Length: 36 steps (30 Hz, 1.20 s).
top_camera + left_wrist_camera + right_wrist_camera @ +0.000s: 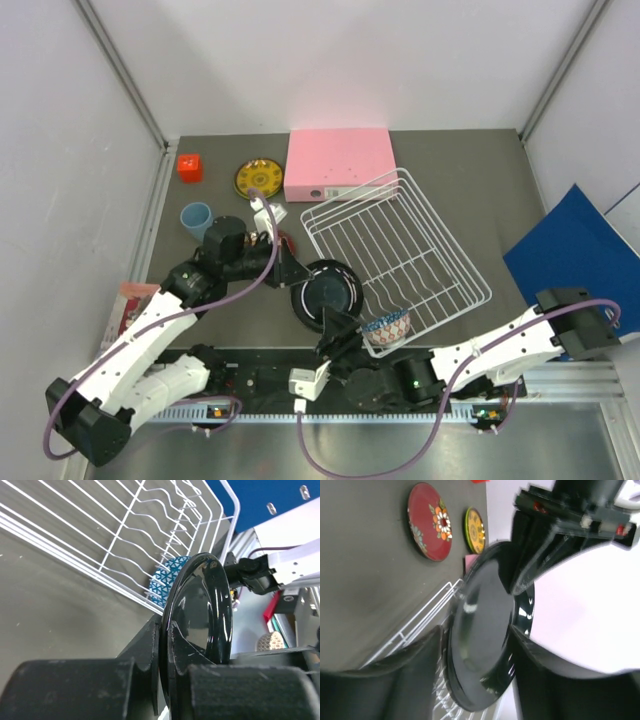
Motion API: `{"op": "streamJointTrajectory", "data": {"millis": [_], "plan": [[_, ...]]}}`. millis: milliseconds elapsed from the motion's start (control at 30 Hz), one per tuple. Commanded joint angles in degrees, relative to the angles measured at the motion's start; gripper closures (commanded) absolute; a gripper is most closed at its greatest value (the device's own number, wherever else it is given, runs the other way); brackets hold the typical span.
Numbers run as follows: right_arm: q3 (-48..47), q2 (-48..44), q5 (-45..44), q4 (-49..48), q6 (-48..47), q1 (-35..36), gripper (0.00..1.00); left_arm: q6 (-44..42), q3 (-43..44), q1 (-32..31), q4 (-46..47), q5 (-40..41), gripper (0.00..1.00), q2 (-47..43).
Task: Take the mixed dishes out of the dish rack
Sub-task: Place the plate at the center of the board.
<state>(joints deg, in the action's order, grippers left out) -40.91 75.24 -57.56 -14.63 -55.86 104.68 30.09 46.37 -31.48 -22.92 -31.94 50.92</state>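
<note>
**Plate between two sets of fingers at the rack's edge**

Black plate, glossy and unmarked, sits close in front of the arm bases. From above it overlaps the near-left rim of the dish rack. The right gripper reaches it from the near side. Its fingers stand spread, one on each side of the plate's lower rim, and whether either pad touches the rim cannot be told. Just right of that gripper, the small patterned bowl rests in the rack's nearest corner, its blue triangle pattern showing through the wires in the left wrist view.

The left gripper comes at the plate from the far-left side. Its fingers are clenched on the rim, with the plate's edge pinched between them.

Behind the plate, the white wire rack lies skewed on the grey desk, and no dish but the bowl shows in it. To the left of the arm, the light blue cup stands upright on the desk. The right wrist view shows a red flowered plate lying flat, with the yellow-amber patterned plate beyond it. A small red cube sits near the far-left corner. A flat pink box lies against the back wall, touching the rack's far corner. The white label on its near edge carries print too small to read.
</note>
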Motion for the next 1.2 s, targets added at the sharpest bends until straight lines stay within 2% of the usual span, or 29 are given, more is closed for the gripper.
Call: {"op": "streamJointTrajectory", "data": {"millis": [0, 33, 67, 200, 267, 367, 533, 700, 900, 1167], "plan": [[-2.07, -2.55, -4.66, -5.23, -0.22, -0.27, 0.13, -2.05, 2.40, -0.51, 0.50, 5.13, 1.00, -2.22], [-2.33, -2.73, -4.84, -5.23, 0.04, -0.18, 0.03, -1.79, 2.84, -0.51, 0.68, 6.27, 1.00, -2.31], [-2.60, -3.34, -5.28, -5.23, 0.22, -0.09, 0.00, -1.18, 3.28, -0.51, 0.77, 6.89, 1.00, -2.40], [-3.91, -4.58, -7.74, -5.84, -0.04, 0.17, 0.00, 0.67, 6.27, -0.42, 0.95, 11.80, 1.00, -1.79], [-5.23, -6.15, -10.36, -7.69, 0.74, 0.08, 0.00, 2.52, 7.33, -0.33, -0.28, 18.80, 1.00, -1.35], [-9.36, -9.92, -13.70, -5.41, 6.62, -0.71, 0.00, 4.80, 9.17, 1.51, -1.08, 24.63, 1.00, -0.21], [-16.22, -17.13, -19.42, -4.09, 21.11, -3.95, 0.00, 10.07, 10.84, 9.15, -3.26, 33.42, 1.00, 5.05], [-13.78, -28.03, -19.52, -3.91, 36.93, -5.98, 0.00, 12.27, 8.83, 17.41, -2.84, 33.97, 1.00, 9.20], [-8.85, -33.14, -19.34, -3.04, 41.42, -6.95, 0.01, 13.42, 5.23, 17.95, 0.32, 37.74, 1.00, 9.91], [-5.68, -34.11, -16.89, 0.39, 47.41, -7.04, 0.00, 14.65, -0.92, 18.30, 3.66, 40.29, 1.00, 11.48]]}}
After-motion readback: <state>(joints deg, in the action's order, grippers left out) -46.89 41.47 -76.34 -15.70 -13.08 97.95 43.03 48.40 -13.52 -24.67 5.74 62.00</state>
